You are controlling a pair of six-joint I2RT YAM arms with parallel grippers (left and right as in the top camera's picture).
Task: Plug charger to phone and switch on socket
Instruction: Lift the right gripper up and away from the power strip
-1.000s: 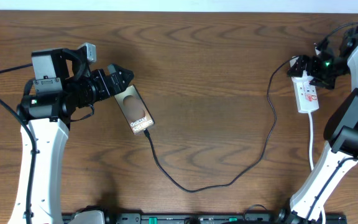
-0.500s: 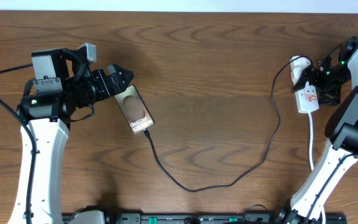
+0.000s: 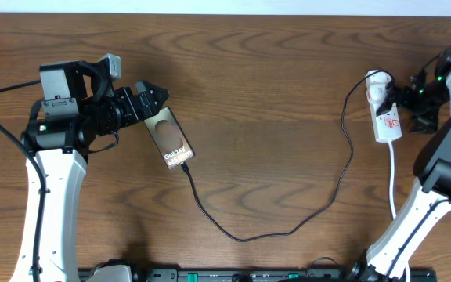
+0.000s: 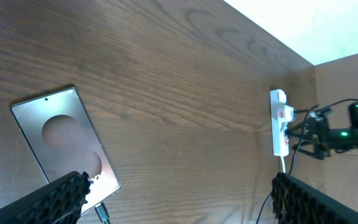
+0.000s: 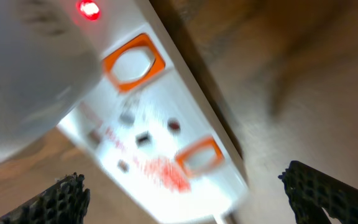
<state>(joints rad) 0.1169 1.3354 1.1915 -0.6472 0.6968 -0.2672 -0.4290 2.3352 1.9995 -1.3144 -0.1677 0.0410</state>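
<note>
Silvery phone (image 3: 171, 139) with white Galaxy lettering lies flat at about 9 o'clock on the brown wooden surface (image 3: 272, 70). The thin black charger (image 3: 288, 227) meets its 5 o'clock end and loops across to the white socket (image 3: 384, 113) at 3 o'clock (a red lamp (image 5: 89, 9) glows on it; that wrist view is blurred). Left tool (image 3: 153, 92) sits over the phone's 11 o'clock end, spread wide, empty. Right tool (image 5: 188, 190), just beside the socket, is also spread, gripping nothing.
</note>
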